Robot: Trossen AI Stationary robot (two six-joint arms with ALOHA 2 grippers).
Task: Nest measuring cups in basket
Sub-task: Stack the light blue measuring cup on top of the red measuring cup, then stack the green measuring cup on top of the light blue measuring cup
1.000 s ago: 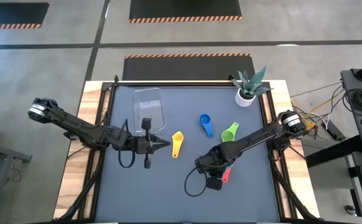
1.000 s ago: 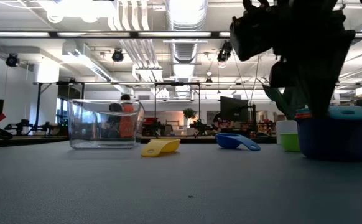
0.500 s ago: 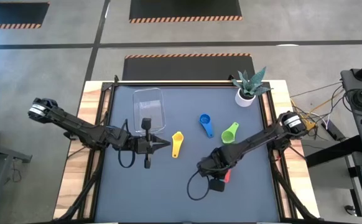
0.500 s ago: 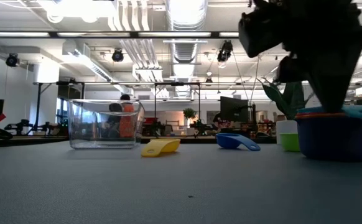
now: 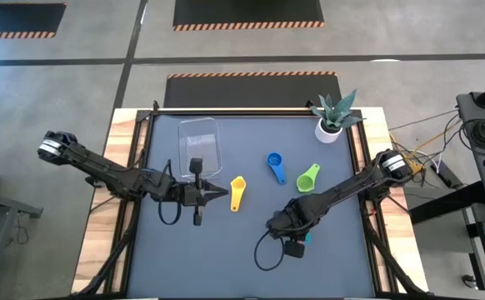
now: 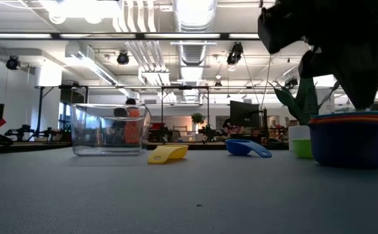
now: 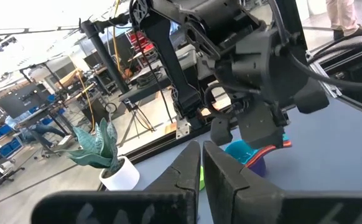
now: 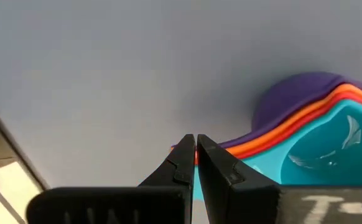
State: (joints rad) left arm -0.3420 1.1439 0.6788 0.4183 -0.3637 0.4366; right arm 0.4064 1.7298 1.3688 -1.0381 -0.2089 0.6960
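On the dark grey worktop (image 5: 184,258) the clear, shallow rectangular plastic basket (image 5: 199,143) sits at the far left, well apart from the stack of nested cups, a purple plastic measuring cup (image 8: 296,93) holding a red-orange one (image 8: 330,102) and a teal one (image 8: 330,152), which lies at the near right. The stack sits directly under the right pincer (image 5: 291,242), whose fingers are clenched together with nothing between them, the tips just over the stack's flat handles. So the basket lies far to that pincer's left, and the left pincer (image 5: 217,192), likewise clenched and empty, hangs just beside the basket and is much nearer it. Between them lie the loose yellow cup (image 5: 237,193), blue cup (image 5: 275,167) and green cup (image 5: 308,177), the yellow and blue handles pointing roughly toward the near edge, the green one away from it. The overhead view hides the stack beneath the arm; the right wrist view shows its layered rims, and the low view shows it standing upright.
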